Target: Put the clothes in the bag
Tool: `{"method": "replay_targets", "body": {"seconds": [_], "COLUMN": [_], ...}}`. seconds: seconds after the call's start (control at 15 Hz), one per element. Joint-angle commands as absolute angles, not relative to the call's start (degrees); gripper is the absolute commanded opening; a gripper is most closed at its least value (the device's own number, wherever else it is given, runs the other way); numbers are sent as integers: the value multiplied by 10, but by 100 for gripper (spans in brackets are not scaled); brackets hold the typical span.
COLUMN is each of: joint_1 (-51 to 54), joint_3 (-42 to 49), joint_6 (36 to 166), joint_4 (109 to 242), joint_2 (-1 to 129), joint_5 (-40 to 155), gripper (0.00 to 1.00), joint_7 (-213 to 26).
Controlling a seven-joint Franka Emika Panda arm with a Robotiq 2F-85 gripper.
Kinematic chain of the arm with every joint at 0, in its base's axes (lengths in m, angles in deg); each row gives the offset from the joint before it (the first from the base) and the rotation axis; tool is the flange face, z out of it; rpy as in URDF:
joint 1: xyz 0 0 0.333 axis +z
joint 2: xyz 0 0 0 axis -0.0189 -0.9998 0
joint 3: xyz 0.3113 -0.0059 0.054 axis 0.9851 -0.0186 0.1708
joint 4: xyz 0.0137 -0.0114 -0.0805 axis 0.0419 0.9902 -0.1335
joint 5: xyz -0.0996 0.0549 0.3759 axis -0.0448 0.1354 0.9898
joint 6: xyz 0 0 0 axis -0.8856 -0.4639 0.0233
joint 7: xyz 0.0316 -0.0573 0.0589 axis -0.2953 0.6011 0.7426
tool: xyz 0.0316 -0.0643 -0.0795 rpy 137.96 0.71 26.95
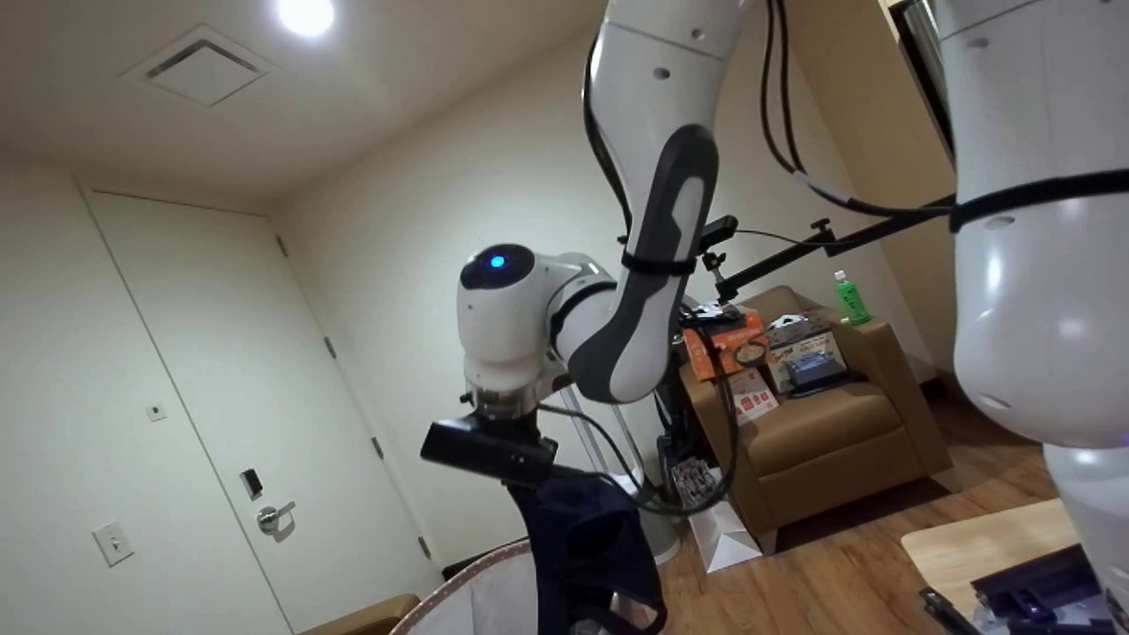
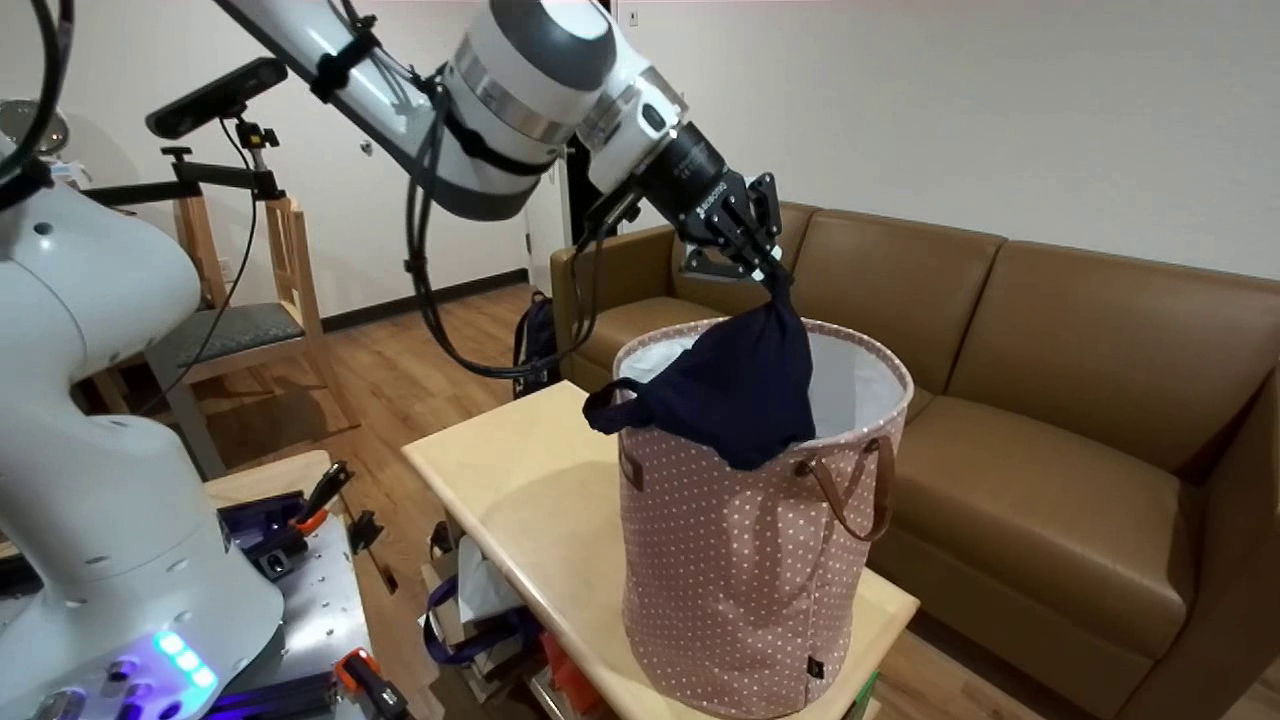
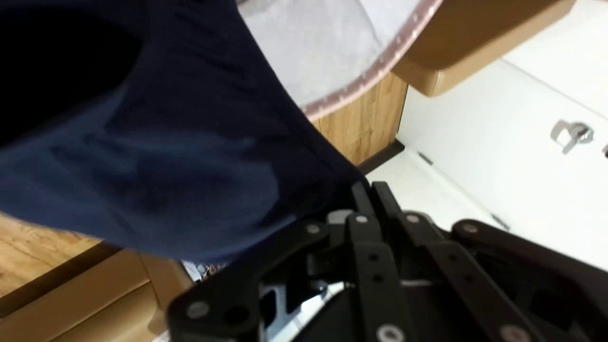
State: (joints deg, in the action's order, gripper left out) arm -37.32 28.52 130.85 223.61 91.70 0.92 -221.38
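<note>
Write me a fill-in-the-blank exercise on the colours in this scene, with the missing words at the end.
1. The claw grips a garment that is dark ____.
2. The bag has a dotted pattern of ____ on pink.
3. The bottle on the arm of the armchair is mostly ____.

Missing words: blue; white; green.

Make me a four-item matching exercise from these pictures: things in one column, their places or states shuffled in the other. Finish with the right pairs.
Things
1. Gripper
2. Navy garment
3. Pink polka-dot laundry hamper
4. Green bottle

Places and states
A. Standing on the light wooden table
B. Hanging, pinched at its top end
C. On the brown armchair
D. Closed and holding something

Right pairs: 1-D, 2-B, 3-A, 4-C
</note>
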Motion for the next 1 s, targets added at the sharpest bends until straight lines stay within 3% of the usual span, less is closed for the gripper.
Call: {"method": "replay_targets", "body": {"seconds": [0.0, 0.47, 0.73, 0.8, 0.93], "joint_1": [-361, -319, -401, -425, -458], "joint_3": [329, 342, 419, 439, 469], "joint_6": [1337, 1325, 1268, 1246, 1194], "joint_4": [2187, 2096, 2083, 2085, 2087], "joint_2": [787, 533, 437, 432, 446], "joint_5": [-43, -51, 36, 64, 131], "gripper": [6, 6, 5, 31, 37], "joint_7": [-2236, -2099, -1926, -1885, -1816]}}
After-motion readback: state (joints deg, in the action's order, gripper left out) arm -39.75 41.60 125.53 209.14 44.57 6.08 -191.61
